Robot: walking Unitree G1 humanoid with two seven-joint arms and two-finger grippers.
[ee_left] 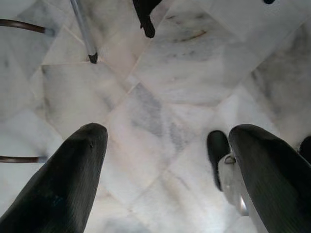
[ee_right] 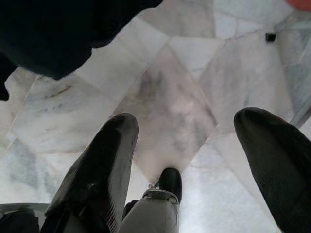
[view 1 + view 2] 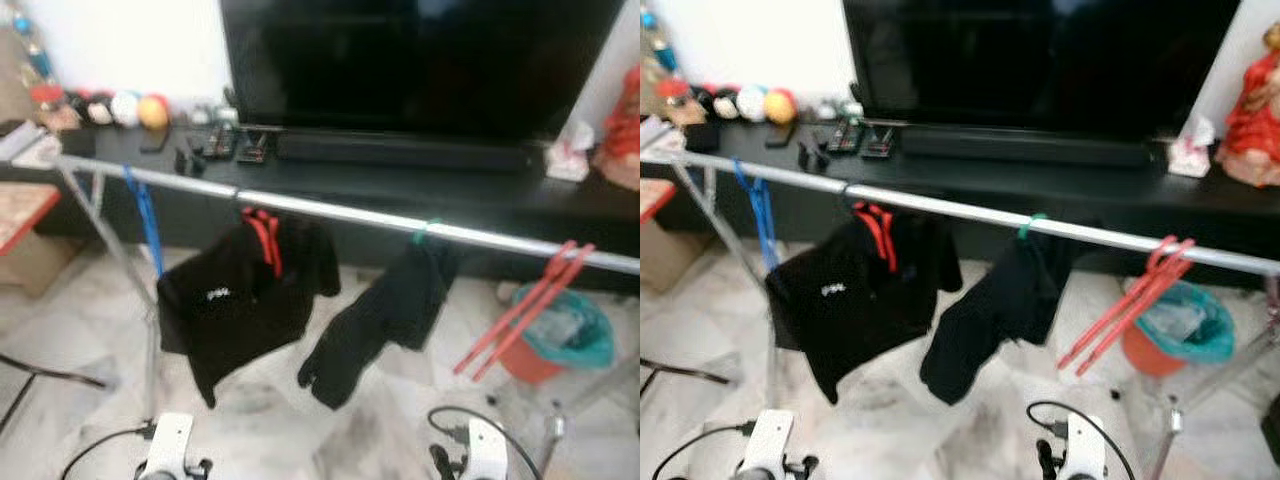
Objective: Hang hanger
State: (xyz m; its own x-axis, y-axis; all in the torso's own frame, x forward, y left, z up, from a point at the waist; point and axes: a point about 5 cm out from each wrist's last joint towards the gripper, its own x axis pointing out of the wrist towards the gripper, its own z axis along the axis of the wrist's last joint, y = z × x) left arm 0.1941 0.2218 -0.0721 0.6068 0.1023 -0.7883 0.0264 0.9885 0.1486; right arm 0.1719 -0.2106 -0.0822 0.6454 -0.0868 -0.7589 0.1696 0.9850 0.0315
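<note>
A silver clothes rail (image 3: 340, 212) runs across the room in front of me. On it hang a blue hanger (image 3: 145, 215), a dark hanger (image 3: 264, 235) carrying a black garment (image 3: 240, 295), a green hanger (image 3: 425, 232) carrying another black garment (image 3: 380, 315), and an empty red hanger (image 3: 530, 305) tilted at the right. Both arms hang low: my left wrist (image 3: 168, 448) and right wrist (image 3: 485, 450) show at the bottom edge. The left gripper (image 1: 165, 145) is open and empty above the marble floor. The right gripper (image 2: 187, 128) is also open and empty.
Behind the rail stands a black TV bench (image 3: 420, 185) with a large TV (image 3: 410, 60), remotes and small toys. An orange bin (image 3: 555, 340) with a teal liner sits on the floor at the right. A rack leg (image 3: 150, 340) stands at the left.
</note>
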